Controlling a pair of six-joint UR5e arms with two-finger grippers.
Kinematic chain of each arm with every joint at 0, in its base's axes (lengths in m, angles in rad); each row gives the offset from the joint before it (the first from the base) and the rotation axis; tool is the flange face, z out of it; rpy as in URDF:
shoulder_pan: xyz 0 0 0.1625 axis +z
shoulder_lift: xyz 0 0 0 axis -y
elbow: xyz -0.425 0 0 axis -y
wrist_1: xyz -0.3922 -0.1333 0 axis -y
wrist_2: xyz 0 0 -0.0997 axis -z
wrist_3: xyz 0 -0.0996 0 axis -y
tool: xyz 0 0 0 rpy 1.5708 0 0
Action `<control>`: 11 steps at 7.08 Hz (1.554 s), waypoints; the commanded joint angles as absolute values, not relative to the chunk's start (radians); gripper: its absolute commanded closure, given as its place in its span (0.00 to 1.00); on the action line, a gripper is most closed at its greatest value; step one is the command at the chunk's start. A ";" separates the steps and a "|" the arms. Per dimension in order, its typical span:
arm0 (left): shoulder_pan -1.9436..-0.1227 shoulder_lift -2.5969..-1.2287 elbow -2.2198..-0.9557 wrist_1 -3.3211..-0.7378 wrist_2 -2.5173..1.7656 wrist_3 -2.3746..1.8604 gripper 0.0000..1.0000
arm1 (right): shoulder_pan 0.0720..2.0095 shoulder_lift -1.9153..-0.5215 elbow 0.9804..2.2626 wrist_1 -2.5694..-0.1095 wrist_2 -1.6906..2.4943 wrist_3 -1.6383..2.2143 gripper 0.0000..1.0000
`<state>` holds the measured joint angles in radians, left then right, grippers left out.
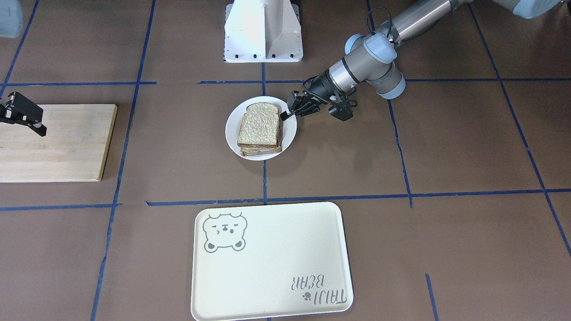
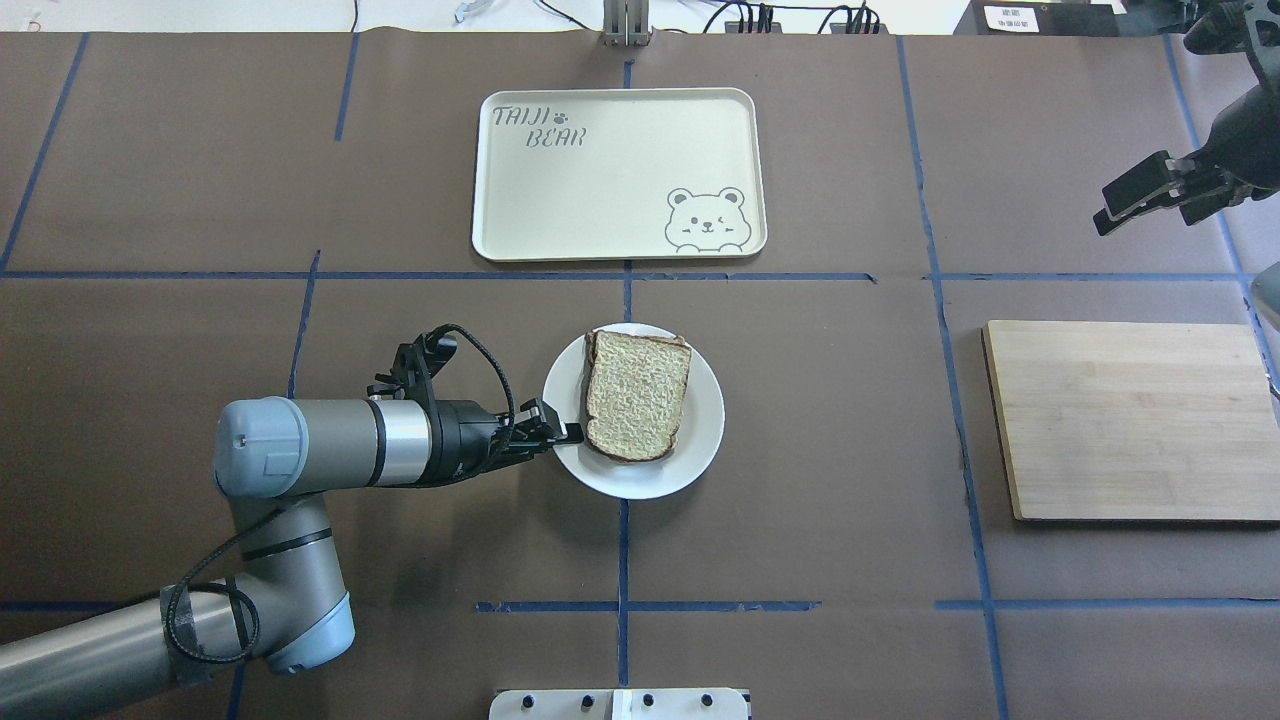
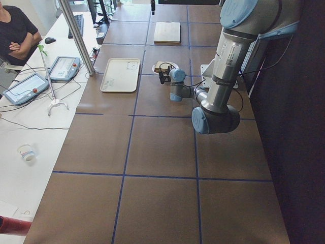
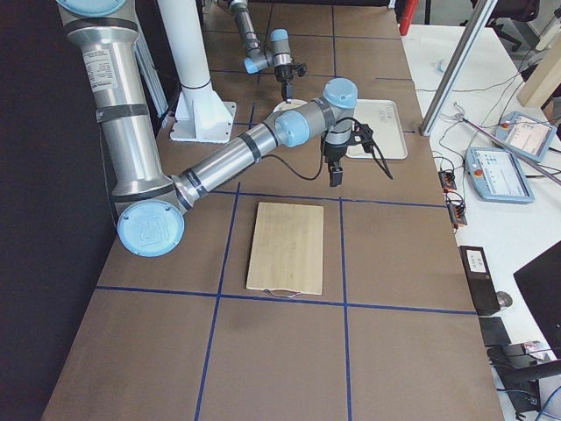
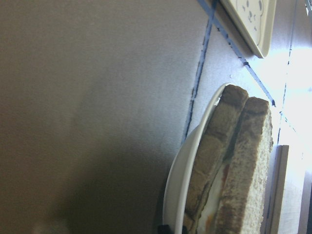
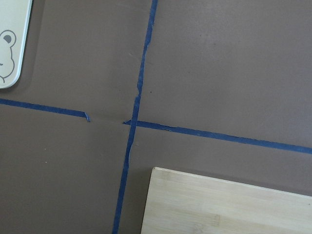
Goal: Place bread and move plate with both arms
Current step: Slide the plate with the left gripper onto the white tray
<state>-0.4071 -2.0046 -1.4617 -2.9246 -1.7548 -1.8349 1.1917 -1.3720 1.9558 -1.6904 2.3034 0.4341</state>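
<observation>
The plain bread slice (image 2: 637, 393) lies on top of another slice on the small white plate (image 2: 700, 440) at the table's middle. In the left wrist view the bread (image 5: 253, 161) and the plate rim (image 5: 180, 180) show edge-on, with filling between the slices. My left gripper (image 2: 568, 433) reaches in low from the left and is shut on the plate's near-left rim; it also shows in the front view (image 1: 284, 116). My right gripper (image 2: 1105, 210) is open and empty, held above the table beyond the wooden board.
A wooden cutting board (image 2: 1130, 420) lies bare at the right. A cream tray with a bear drawing (image 2: 600, 190) lies beyond the plate. The white pedestal base (image 1: 263, 31) stands at the robot's side. Blue tape lines cross the brown table.
</observation>
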 commanded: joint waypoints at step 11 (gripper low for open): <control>-0.641 -2.460 -0.948 -2.672 -1.534 -2.463 1.00 | 1.385 -1.517 1.931 -1.680 2.381 0.307 0.00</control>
